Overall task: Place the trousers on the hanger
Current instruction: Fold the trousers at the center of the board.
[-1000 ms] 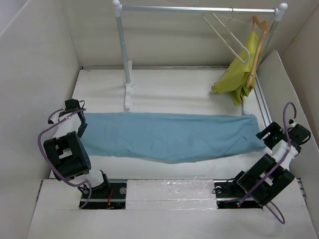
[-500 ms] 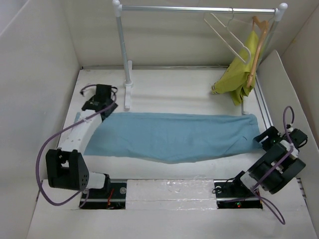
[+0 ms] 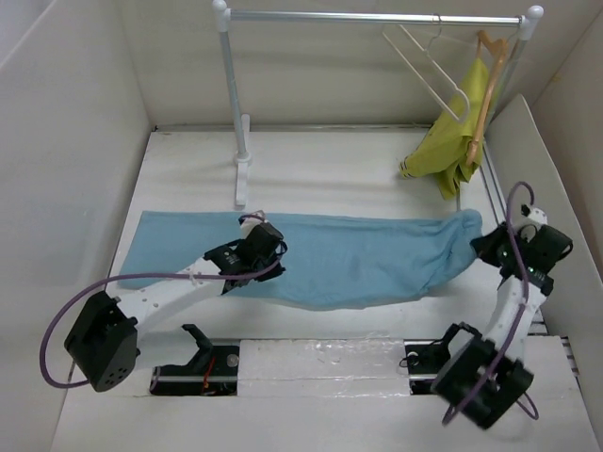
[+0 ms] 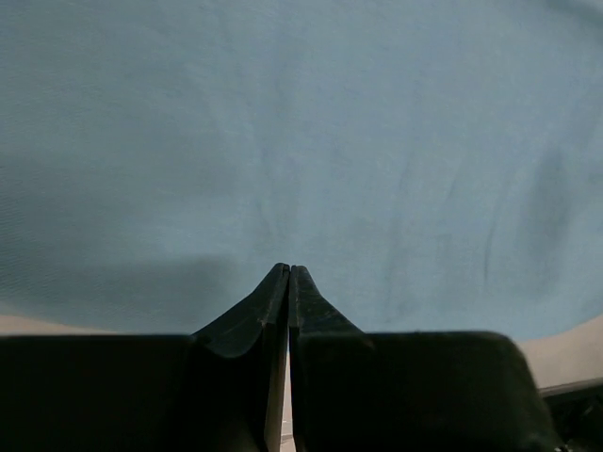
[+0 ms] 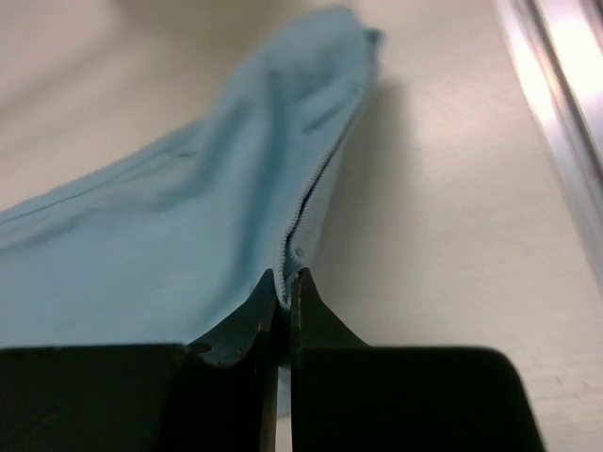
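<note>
The trousers [image 3: 358, 259] lie flat across the middle of the white table [image 3: 330, 169], stretched from left to right, with their near edge sagging towards the arms' bases in a shallow curve. The left gripper [image 4: 288, 273] sits low over the left-hand part of the cloth, a little in from its near edge. Its wrist camera shows the two dark fingers pressed together at the tips, with blue fabric filling almost the whole view beyond them. No fold shows between the tips, and whether they pinch any cloth cannot be told. The right gripper [image 5: 285, 278] is at the right end of the trousers, where the fabric is gathered and slightly raised into a rounded bunch. Its jaws are closed on the stitched edge of the cloth, which runs straight into the narrow slit between the fingertips. The hanger [image 3: 424, 77] hangs by its hook from the metal rail [image 3: 377, 16] of the clothes rack at the far right, well apart from the trousers and from both grippers. Just to its right on the same rail hangs a tan wooden hanger [image 3: 487, 85] carrying a yellow-green garment [image 3: 443, 151]. The rack's white post [image 3: 229, 94] stands at the far left of the rail, on the table.
</note>
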Controlling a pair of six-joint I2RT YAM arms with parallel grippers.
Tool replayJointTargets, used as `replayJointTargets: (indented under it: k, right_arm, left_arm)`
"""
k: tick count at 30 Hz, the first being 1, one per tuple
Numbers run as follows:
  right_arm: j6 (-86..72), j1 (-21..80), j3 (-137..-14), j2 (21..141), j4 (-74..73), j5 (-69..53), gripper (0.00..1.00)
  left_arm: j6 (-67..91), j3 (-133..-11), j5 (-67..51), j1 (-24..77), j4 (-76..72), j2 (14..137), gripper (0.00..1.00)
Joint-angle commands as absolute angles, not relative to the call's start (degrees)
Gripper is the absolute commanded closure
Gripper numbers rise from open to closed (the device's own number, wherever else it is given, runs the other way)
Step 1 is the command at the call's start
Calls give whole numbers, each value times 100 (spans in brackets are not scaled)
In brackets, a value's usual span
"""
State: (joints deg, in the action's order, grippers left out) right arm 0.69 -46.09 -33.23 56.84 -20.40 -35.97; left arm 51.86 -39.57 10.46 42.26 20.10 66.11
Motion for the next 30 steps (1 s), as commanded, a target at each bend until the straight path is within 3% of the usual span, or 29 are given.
replayJointTargets:
  k: [1, 9, 15, 20, 21, 30]
  right_arm:
    - [-278, -3606, -3744, 4322, -2786, -3815, 100]
    - [-964, -1900, -6078, 4008, -3393, -3218, 100]
    - [-1729, 119, -6994, 4200, -2938, -2026, 100]
    - [-1916, 938, -7715, 4683, -2585, -1522, 100]
    - [-1812, 1071, -8448, 5102, -2619, -1303, 100]
    - [-1565, 792, -10089, 6151, -2751, -1696, 100]
  left_arm:
    - [5361, -4025, 1265, 4718, 1688, 6793, 100]
    - [5335, -3604, 959, 4957, 925, 7215, 100]
    - [5317, -3664, 940, 5447, 502, 7916, 100]
    - [5405, -3989, 1046, 5862, 422, 8497, 100]
    - [5475, -4147, 1046, 6054, 413, 8795, 100]
    - [5433, -5481, 757, 6679, 273, 9841, 100]
